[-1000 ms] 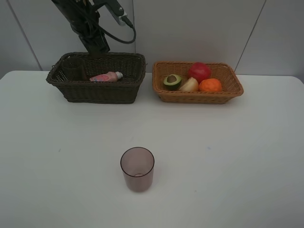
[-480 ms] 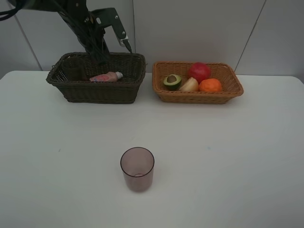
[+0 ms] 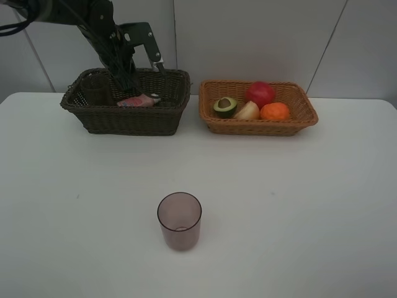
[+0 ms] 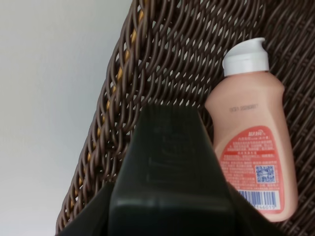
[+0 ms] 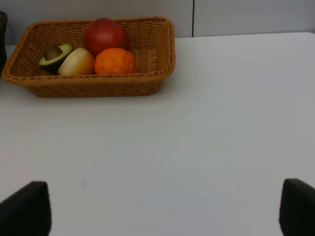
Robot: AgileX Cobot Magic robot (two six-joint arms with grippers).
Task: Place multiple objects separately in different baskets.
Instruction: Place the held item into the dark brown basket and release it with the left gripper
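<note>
On the white desk [image 3: 298,205], the dark brown wicker basket [image 3: 127,118] sits at eleven o'clock, with the pink bottle [image 3: 138,100] lying inside. The left pincer [image 3: 127,77] is lowered into it, holding a dark green object. The tan basket [image 3: 257,124], at one o'clock, holds an avocado half [image 3: 224,107], a peach-coloured fruit [image 3: 247,111], an apple [image 3: 260,93] and a tangerine [image 3: 275,112]. One translucent cup [image 3: 179,220] stands at six o'clock. The right pincer [image 5: 162,209] is spread wide, empty.
</note>
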